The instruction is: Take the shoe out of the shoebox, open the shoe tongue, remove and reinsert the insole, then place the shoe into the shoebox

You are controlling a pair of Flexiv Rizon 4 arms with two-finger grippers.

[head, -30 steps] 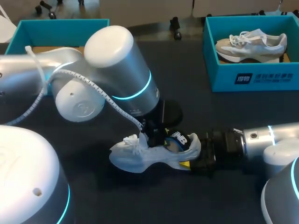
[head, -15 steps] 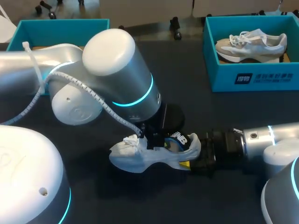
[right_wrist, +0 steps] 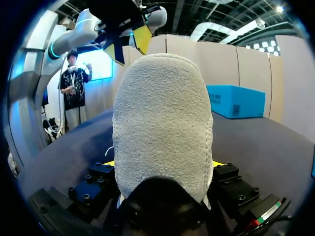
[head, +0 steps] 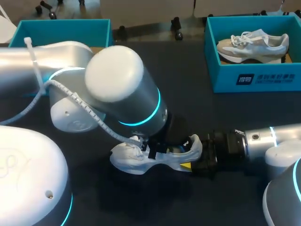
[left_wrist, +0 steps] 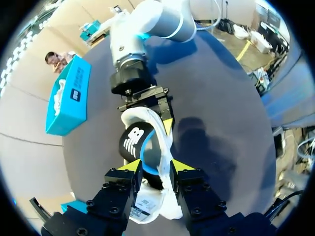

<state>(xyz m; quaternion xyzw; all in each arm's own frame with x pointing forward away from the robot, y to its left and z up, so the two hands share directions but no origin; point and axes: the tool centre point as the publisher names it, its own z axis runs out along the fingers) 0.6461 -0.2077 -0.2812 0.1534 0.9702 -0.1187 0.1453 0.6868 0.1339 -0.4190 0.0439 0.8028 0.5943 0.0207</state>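
Gripper on my left arm (left_wrist: 156,168) is partly open and holds nothing. It points down into the mouth of the shoe (head: 126,160), and its yellow tips are at the toe-side end of the black insole (left_wrist: 132,142), just above the folded-back tongue (left_wrist: 142,209). The shoe lies near the middle of the table (head: 188,108), toe to the left, outside both boxes. At its right end my right gripper (right_wrist: 163,164) is closed on the heel from two sides and holds it steady. I judge that the step in hand is to put the insole back in. To do it well, I would guide the insole's heel end down into the shoe and press it until it lies flat while the right grip does not loosen. At the far right stands a shoebox (head: 249,77) with another shoe; at the far left is a second shoebox (head: 61,26).
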